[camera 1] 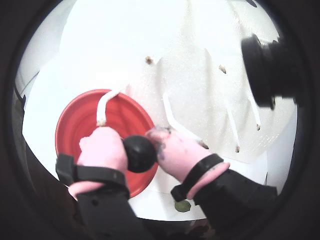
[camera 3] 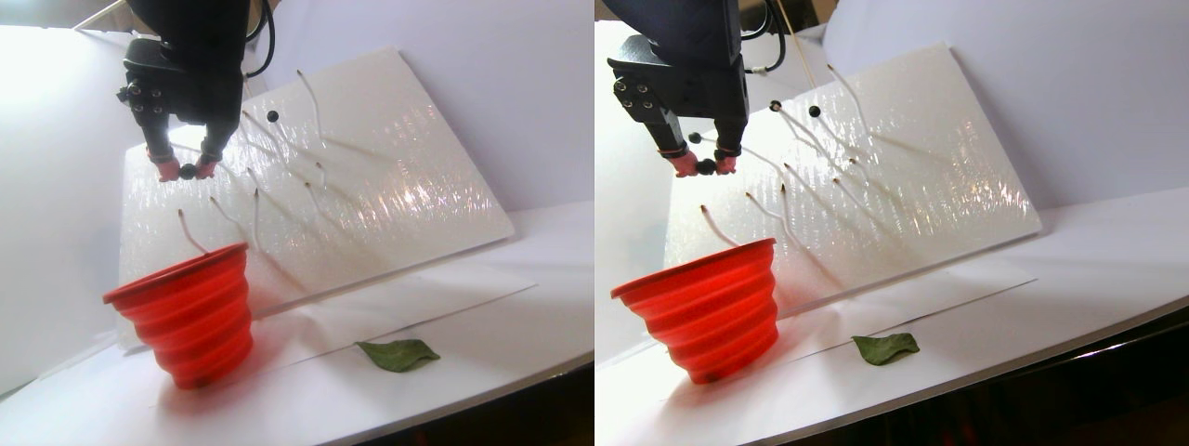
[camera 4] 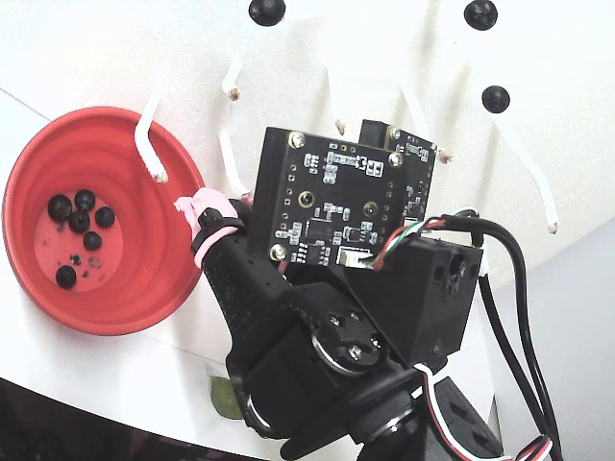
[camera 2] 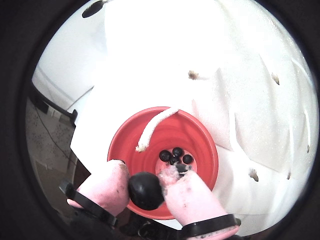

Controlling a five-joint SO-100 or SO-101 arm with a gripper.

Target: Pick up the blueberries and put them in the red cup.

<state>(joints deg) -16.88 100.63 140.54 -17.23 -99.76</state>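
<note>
Writing is showing nowhere legibly, the marks on the black circuit board (camera 4: pixel 332 206) being too small to read. Pink-tipped, the gripper (camera 2: pixel 146 190) is pinching one matte blue-black blueberry (camera 1: pixel 139 153) between its fingers (camera 1: pixel 102 148), hanging above the red cup's (camera 3: pixel 190 311) rim in the stereo pair view. That coral-red cup, ringed and tapering, is standing on the white table (camera 3: pixel 483 334) before a tilted white board (camera 3: pixel 399 177) of stem-like pegs (camera 4: pixel 149 144), holding six blueberries (camera 4: pixel 81 219) on its speckled bottom. Three more berries (camera 4: pixel 495 98) are sitting on pegs higher up the board, while a green leaf (camera 3: pixel 398 354) is lying on the table well apart from the cup.
</note>
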